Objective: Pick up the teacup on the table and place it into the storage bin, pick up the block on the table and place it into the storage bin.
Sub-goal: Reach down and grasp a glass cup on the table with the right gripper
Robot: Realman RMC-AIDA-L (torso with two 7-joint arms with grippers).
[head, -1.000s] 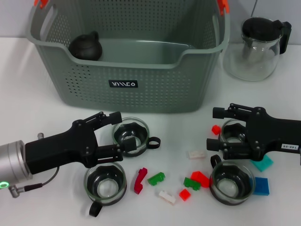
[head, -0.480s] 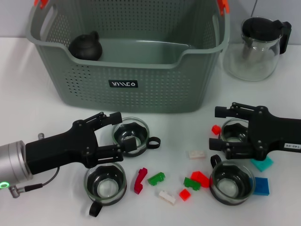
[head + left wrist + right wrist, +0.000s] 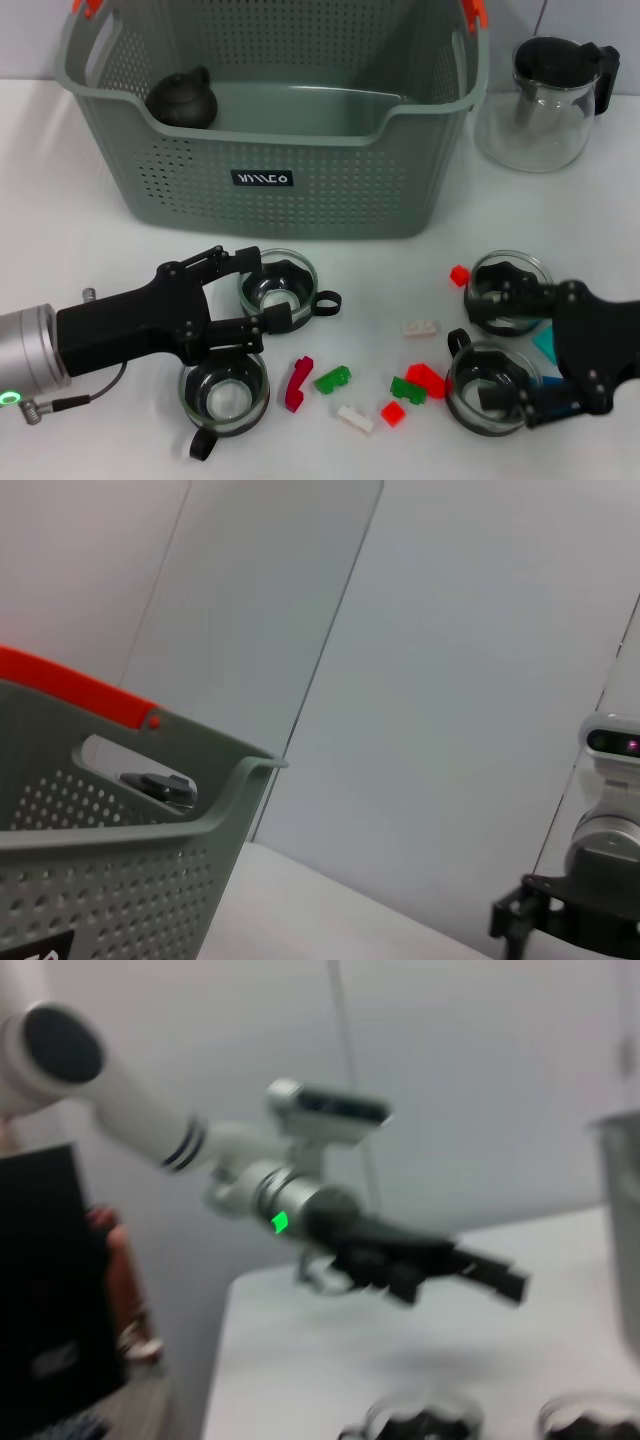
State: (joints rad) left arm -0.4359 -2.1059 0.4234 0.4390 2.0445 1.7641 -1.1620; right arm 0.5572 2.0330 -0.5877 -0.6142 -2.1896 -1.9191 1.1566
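the left gripper (image 3: 258,290), fingers spread and empty, hovers well above the clear glass teacup with black insert (image 3: 277,284); the grey-green perforated storage bin (image 3: 300,150) lies at twelve o'clock. right gripper (image 3: 505,350): spread, empty.

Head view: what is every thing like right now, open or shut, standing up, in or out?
storage bin: upright, holds only a dark little teapot
glass teapot: upright, lid on
teacups: four, upright, all on the table
blocks: scattered on the table
left end effector: open, well above a teacup
right end effector: open, low over two teacups
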